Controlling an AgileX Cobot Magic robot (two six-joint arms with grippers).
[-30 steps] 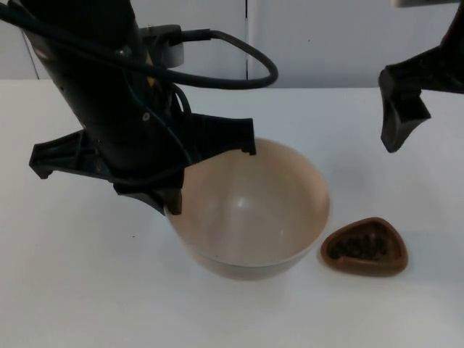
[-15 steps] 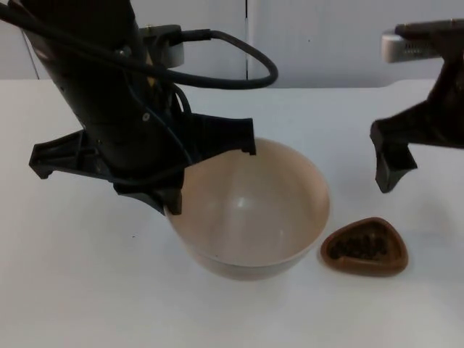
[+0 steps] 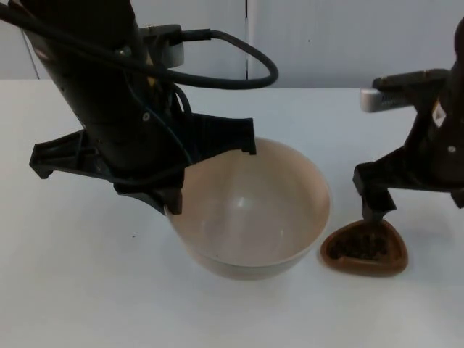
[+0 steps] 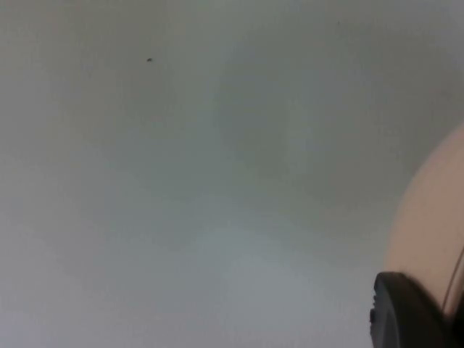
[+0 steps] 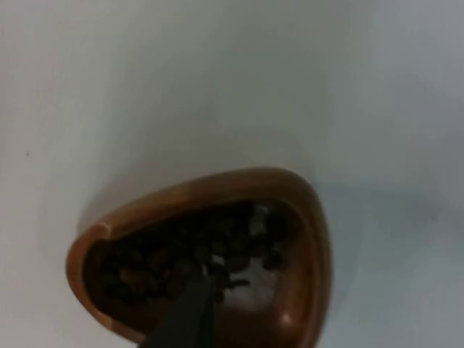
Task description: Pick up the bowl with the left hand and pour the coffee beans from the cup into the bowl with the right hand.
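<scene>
The left end effector (image 3: 172, 204) is closed on the left rim of the bowl (image 3: 250, 210); in the left wrist view 1 black fingertip (image 4: 406, 312) sits against the bowl's (image 4: 435, 239) pale wall. The bowl is beige and empty inside, and whether it is lifted clear of the white surface (image 3: 72, 290) or resting on it cannot be told.

The right end effector (image 3: 373, 214) is low over the cup (image 3: 365, 246) — a brown, rounded-triangle dish just right of the bowl, standing on the surface with dark coffee beans (image 3: 360, 245) in it. In the right wrist view a fingertip (image 5: 190, 315) reaches over the cup's (image 5: 304, 239) rim, above the beans (image 5: 196, 254). This end effector stands open; it has hold of nothing that can be seen.

The step in hand looks like the right arm's approach to grasp the cup — nothing is poured yet. The next move would call for setting 1 finger inside the rim and 1 outside, closing firmly, then lifting level so no beans spill. The cup is shallow, so any tilt before it is over the bowl risks scattering beans.
</scene>
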